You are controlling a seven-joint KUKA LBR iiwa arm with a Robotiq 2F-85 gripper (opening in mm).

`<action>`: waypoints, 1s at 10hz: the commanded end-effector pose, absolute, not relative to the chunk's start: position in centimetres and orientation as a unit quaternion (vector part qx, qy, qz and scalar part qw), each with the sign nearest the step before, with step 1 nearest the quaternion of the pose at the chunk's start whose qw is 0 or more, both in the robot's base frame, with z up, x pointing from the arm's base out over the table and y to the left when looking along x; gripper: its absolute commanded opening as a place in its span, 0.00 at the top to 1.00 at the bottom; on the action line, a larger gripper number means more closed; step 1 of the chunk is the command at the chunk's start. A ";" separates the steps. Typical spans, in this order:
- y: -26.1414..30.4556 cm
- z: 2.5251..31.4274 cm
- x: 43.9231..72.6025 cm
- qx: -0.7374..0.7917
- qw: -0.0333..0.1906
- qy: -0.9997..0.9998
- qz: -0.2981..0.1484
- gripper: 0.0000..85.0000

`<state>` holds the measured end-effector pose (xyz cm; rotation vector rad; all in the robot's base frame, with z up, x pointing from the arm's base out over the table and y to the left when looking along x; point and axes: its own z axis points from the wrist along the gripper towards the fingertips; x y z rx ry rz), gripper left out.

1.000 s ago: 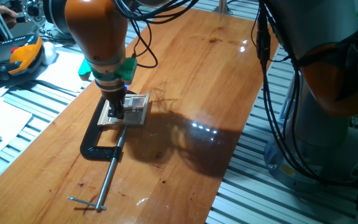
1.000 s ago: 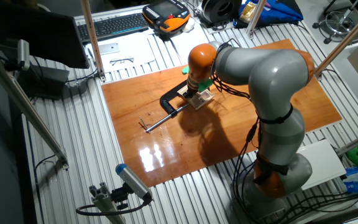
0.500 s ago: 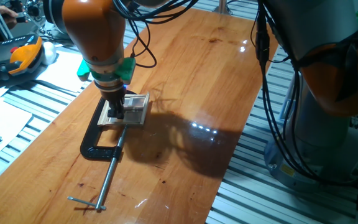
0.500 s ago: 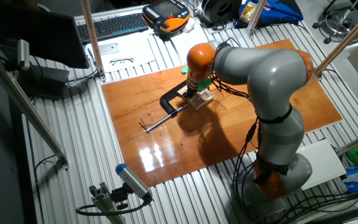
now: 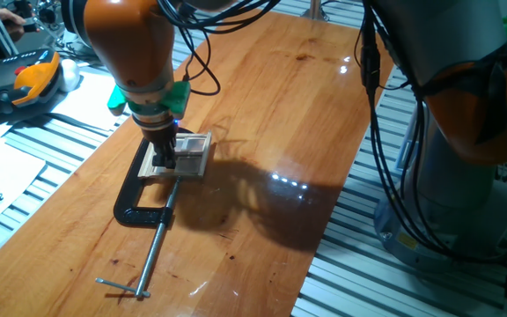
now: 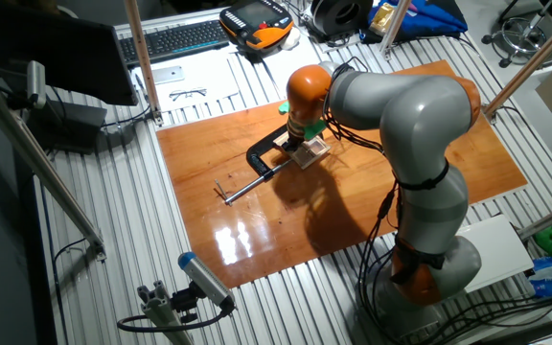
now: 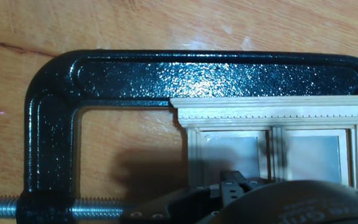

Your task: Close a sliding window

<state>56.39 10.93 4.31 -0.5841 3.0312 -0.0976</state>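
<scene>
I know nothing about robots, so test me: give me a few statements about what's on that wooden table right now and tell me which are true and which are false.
1. The sliding window sits inside the black C-clamp. True.
2. The gripper is far from the window, over bare wood. False: it is right down at the window.
3. The window frame is pale wood with two clear panes. True.
4. The clamp's long steel screw stands upright. False: it lies flat on the wooden table.
5. The window hangs in the air. False: it rests on the table.
</scene>
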 end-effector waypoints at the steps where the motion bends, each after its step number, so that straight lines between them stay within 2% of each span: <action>1: 10.9 4.3 56.4 -0.189 0.026 0.981 -0.033 1.00; 10: 10.9 4.3 56.4 -0.196 0.018 0.980 -0.040 1.00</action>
